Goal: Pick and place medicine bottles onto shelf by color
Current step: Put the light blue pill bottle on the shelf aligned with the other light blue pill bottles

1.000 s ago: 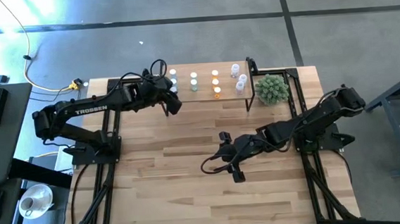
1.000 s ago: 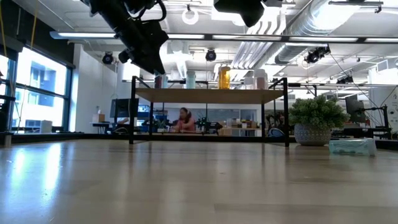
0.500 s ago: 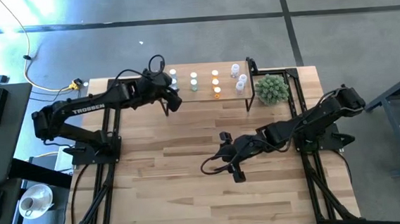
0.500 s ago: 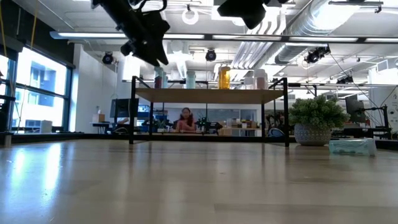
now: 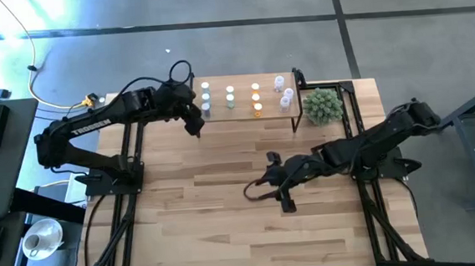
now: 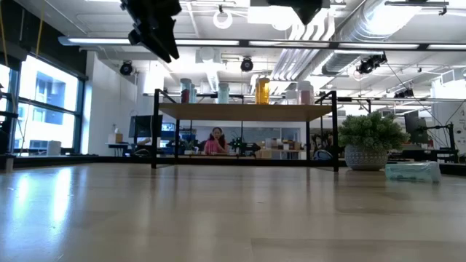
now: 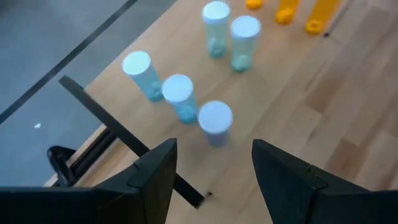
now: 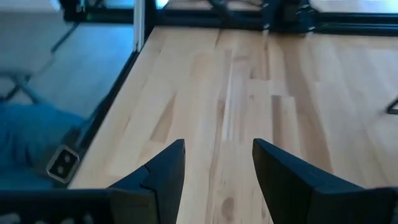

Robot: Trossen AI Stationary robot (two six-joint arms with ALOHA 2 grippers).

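The shelf (image 5: 243, 112) stands at the table's far edge, a light wood board on black legs (image 6: 244, 111). On it the medicine bottles stand upright on their bases in groups: light blue (image 5: 206, 97) at the left end, then green (image 5: 230, 97), orange (image 5: 257, 98) and clear (image 5: 284, 94). My left gripper (image 5: 193, 123) hangs open above the shelf's near left corner; the nearest blue bottle (image 7: 214, 118) stands just beyond its fingertips (image 7: 214, 177), touching neither finger. My right gripper (image 5: 280, 189) hovers open over the middle of the table, its fingers (image 8: 165, 171) with nothing between them.
A spiky green plant ball (image 5: 322, 104) in a pot stands just right of the shelf. The plank tabletop (image 5: 202, 219) lies bare in front of the shelf. Black frame rails (image 5: 126, 157) run along both sides. A person (image 6: 216, 142) sits in the room behind.
My left gripper has risen and drawn back from the shelf's left end toward the table's left edge. The blue bottle nearest it now shows standing on the shelf.
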